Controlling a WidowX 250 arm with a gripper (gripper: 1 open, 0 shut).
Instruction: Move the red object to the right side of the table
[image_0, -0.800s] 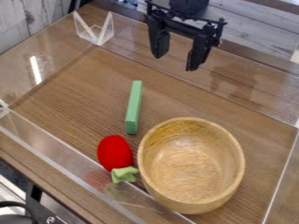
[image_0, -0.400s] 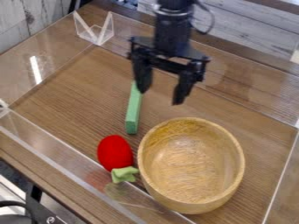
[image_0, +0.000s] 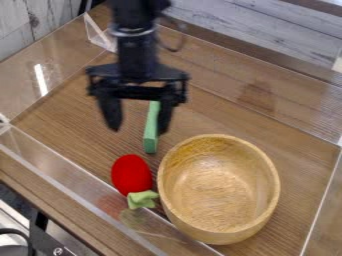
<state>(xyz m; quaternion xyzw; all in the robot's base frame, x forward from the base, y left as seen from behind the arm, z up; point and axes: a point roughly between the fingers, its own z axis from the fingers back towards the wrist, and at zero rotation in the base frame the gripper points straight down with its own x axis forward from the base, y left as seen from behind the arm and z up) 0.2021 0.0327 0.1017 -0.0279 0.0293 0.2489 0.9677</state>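
The red object (image_0: 130, 173), a small red toy fruit with a light-green leafy stem, lies on the table (image_0: 254, 105) near the front wall, touching the left side of the wooden bowl. My gripper (image_0: 143, 118) hangs above and behind it, pointing down, jaws open with nothing between them. One finger (image_0: 114, 112) is left of the green bar, the other overlaps it.
A round light wooden bowl (image_0: 218, 187) sits at the front right. A flat green bar (image_0: 152, 130) lies upright-angled behind the fruit, partly covered by the gripper. Low clear acrylic walls (image_0: 54, 175) border the tabletop. A clear stand (image_0: 96, 30) sits at the back left.
The gripper has travelled from the back right toward the front left and come down, now hovering over the green bar. Its jaws stayed open. The fruit, bar and bowl have not moved.
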